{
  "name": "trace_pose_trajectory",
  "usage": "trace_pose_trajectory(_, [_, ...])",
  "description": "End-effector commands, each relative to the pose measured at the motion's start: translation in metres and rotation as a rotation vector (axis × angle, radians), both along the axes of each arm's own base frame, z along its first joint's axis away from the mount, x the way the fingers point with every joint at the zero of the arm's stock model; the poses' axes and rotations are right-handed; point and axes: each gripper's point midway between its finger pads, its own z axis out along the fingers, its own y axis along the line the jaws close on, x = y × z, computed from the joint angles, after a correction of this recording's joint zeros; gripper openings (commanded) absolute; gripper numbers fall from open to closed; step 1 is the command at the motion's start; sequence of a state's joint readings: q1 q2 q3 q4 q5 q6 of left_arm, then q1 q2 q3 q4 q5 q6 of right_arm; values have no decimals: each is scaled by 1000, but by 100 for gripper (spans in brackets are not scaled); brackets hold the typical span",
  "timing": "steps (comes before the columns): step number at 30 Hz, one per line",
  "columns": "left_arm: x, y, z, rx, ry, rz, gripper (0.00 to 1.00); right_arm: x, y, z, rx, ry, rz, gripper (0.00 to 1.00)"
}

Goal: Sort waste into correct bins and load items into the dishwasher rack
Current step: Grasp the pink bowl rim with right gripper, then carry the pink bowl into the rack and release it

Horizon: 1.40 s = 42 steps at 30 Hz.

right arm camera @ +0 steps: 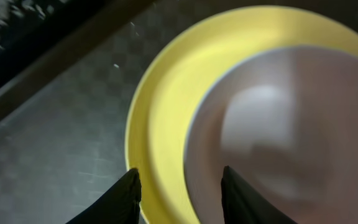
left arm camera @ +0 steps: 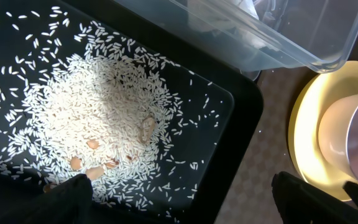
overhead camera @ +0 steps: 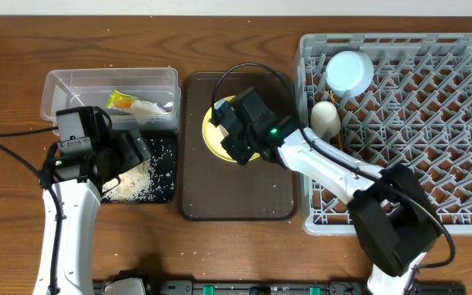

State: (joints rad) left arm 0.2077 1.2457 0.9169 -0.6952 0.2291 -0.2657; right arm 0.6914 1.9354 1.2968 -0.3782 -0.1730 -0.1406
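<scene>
A yellow plate [right arm camera: 160, 106] lies on the brown serving tray [overhead camera: 236, 201] with a pale pink bowl [right arm camera: 284, 130] on it. My right gripper [right arm camera: 179, 177] hangs open just above them, one finger over the plate's outer rim and the other over the bowl. My left gripper [left arm camera: 191, 205] is wide open over the corner of the black tray [left arm camera: 244, 109], which holds a heap of rice grains [left arm camera: 104, 112]. The clear tub [overhead camera: 109, 86] holds the coloured snack wrapper [overhead camera: 121, 101] and a white wrapper [overhead camera: 150, 111]. The grey dishwasher rack [overhead camera: 416, 131] holds a light blue bowl [overhead camera: 349, 72] and a small whitish cup [overhead camera: 326, 119].
The clear tub's corner [left arm camera: 278, 37] overhangs the black tray in the left wrist view, with the plate [left arm camera: 303, 137] just to the right. A black cable [overhead camera: 244, 74] loops over the serving tray's far edge. Bare wooden table [overhead camera: 6, 205] lies around the left arm.
</scene>
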Motion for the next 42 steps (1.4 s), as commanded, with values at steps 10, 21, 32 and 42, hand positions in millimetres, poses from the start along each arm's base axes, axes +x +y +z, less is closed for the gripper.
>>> trace_pose_trajectory(10, [4,3,6,7,-16,8,95,-2,0,-23,-57,11,15,2])
trace_pose_trajectory(21, [4,3,6,8,-15,8,95,6,9,62,141,8,-43,1])
trace_pose_trajectory(32, [4,3,6,8,-15,8,95,32,-100,210,602,63,-130,1])
trace_pose_trajectory(42, [4,3,6,7,-16,8,95,49,-259,232,952,149,-266,1])
